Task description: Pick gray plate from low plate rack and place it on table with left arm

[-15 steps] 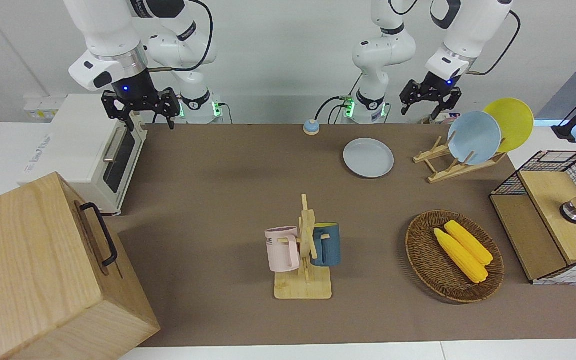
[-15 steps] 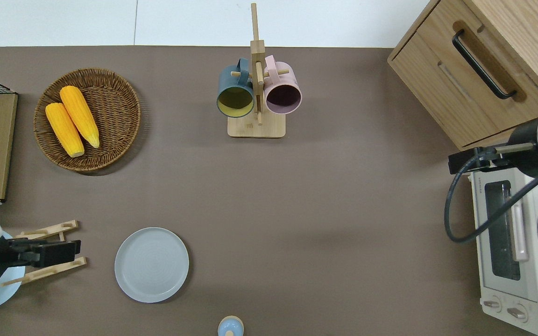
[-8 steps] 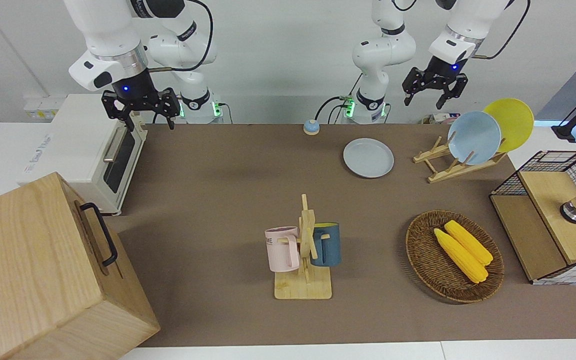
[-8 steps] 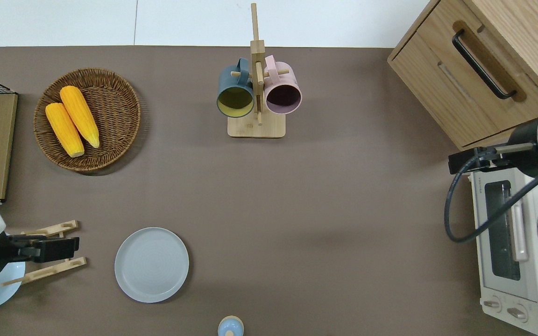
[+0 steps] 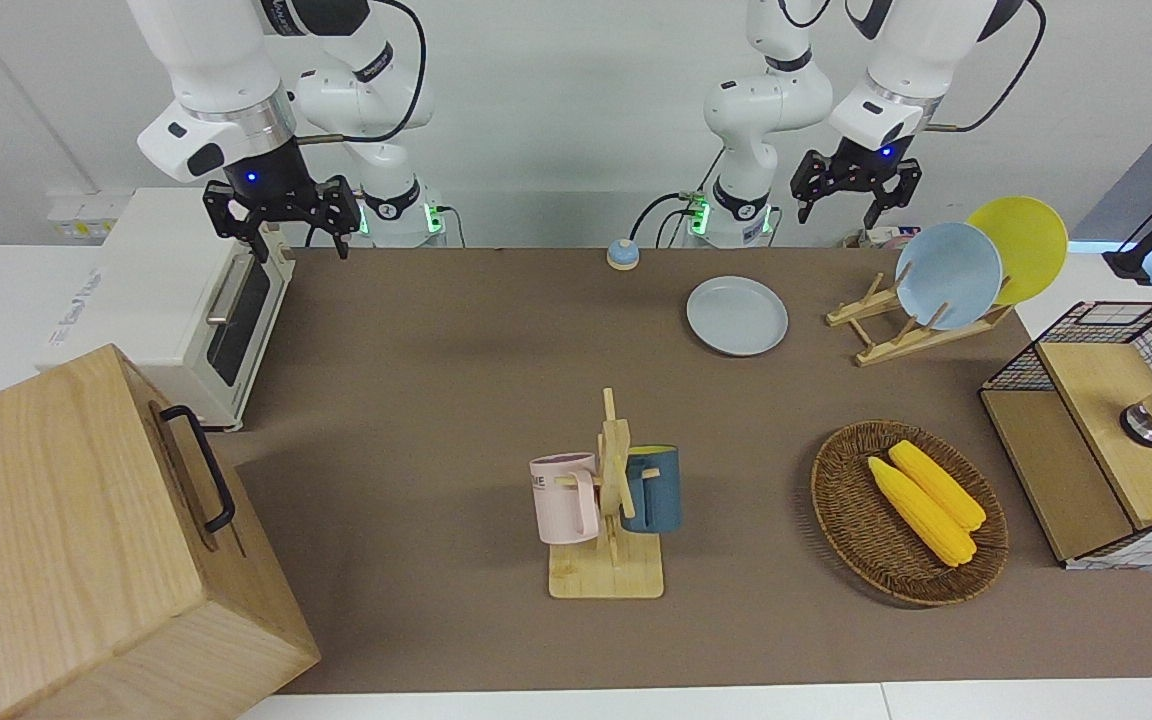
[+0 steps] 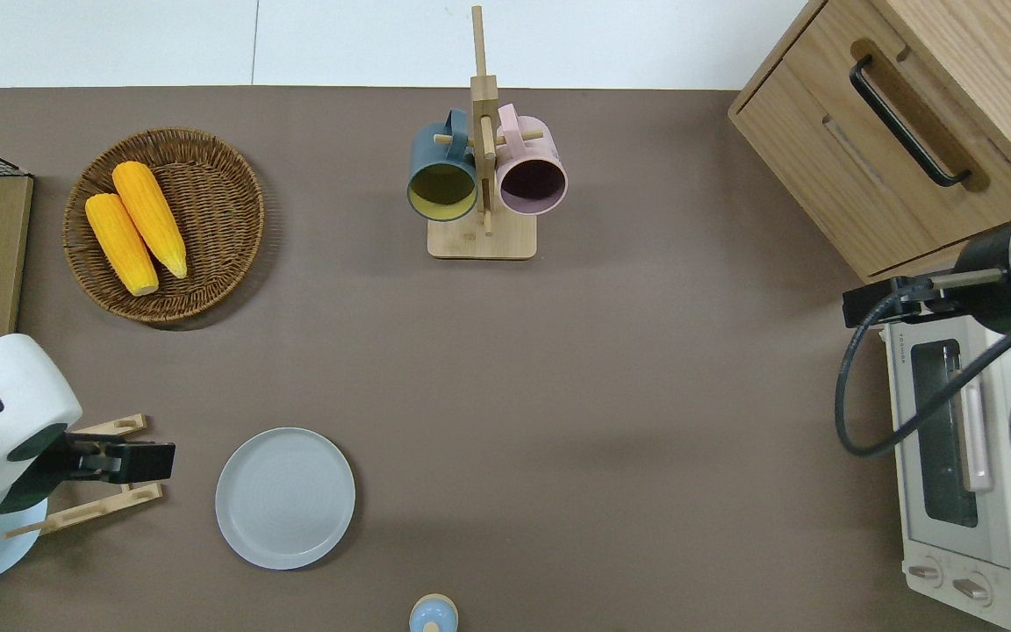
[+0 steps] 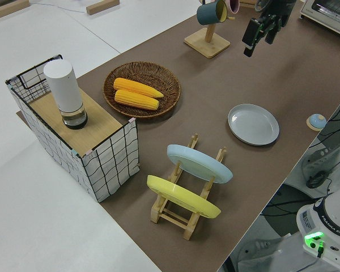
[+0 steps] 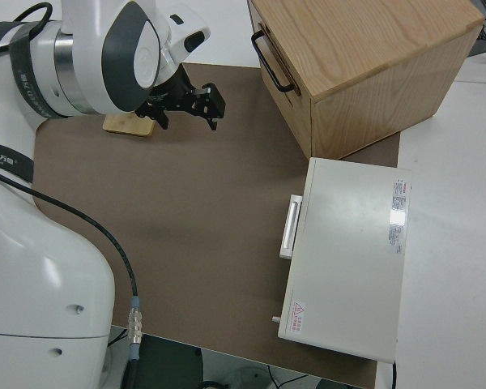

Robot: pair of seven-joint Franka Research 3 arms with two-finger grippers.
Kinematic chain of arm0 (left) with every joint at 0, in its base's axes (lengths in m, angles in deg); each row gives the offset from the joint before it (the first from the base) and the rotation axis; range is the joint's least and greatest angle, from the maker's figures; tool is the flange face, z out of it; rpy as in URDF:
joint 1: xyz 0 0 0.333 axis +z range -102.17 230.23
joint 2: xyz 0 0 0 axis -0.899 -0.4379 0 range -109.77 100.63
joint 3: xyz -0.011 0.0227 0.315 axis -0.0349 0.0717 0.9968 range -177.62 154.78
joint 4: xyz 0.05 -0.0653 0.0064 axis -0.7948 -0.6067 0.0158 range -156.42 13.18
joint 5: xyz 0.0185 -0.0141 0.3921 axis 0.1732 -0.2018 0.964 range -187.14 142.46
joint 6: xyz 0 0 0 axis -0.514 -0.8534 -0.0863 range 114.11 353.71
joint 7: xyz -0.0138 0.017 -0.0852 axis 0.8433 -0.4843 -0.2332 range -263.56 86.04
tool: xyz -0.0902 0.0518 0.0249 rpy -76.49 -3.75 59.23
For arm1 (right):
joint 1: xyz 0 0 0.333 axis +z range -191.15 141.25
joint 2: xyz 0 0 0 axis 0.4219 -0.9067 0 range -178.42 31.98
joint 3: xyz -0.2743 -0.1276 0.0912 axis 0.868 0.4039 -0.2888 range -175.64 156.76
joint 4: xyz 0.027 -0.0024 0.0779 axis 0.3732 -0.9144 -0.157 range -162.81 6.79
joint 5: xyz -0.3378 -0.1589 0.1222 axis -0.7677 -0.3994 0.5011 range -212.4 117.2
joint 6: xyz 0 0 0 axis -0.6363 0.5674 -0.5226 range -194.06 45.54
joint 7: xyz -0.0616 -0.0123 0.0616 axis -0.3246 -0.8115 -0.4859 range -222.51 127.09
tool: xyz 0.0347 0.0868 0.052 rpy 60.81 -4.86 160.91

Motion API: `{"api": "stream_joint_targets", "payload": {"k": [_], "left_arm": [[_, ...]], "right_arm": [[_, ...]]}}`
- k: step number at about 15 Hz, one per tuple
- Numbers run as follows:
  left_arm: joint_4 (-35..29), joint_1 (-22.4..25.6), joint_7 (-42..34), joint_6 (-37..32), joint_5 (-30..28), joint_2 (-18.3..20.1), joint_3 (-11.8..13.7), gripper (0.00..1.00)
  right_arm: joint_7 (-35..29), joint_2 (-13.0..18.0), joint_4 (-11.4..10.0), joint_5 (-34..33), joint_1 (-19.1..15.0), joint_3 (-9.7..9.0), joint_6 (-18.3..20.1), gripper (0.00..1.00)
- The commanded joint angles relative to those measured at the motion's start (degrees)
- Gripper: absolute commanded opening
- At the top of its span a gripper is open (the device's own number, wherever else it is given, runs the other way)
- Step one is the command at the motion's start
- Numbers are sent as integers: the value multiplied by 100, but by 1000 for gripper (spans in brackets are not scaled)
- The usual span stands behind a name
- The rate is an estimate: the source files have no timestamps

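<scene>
Fingers on my left end effector (image 5: 848, 192) are spread wide and hold nothing. It hangs in the air over the empty end of the rack (image 6: 111, 500), the end closest to the gray plate (image 6: 285, 498). The gray plate lies flat on the table (image 6: 611, 369), just beside the rack, toward the right arm's end. Two plates stand tilted in the rack: a blue plate (image 5: 948, 275) and a yellow plate (image 5: 1021, 246). A basket (image 5: 908, 512) with two corn cobs (image 5: 926, 514) sits farther from me than the rack. A mug tree (image 5: 611, 500) with a pink mug (image 5: 564, 497) and a dark blue mug (image 5: 653, 488) stands near the middle of the table's outer edge. My right end effector (image 5: 281, 215) is parked, its fingers open too.
</scene>
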Motion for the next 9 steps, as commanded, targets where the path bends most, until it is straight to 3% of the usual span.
{"api": "stream_joint_targets", "payload": {"k": [1, 3, 9], "left_arm": [[194, -759, 128, 42, 294, -322, 550, 998], [220, -858, 110, 34, 304, -357, 692, 998], [518, -761, 66, 25, 392, -471, 683, 998]], "right_arm": [[-75, -54, 123, -17, -127, -117, 92, 983], [-75, -54, 123, -17, -127, -117, 92, 983], [-75, -54, 123, -17, -127, -117, 92, 983]]}}
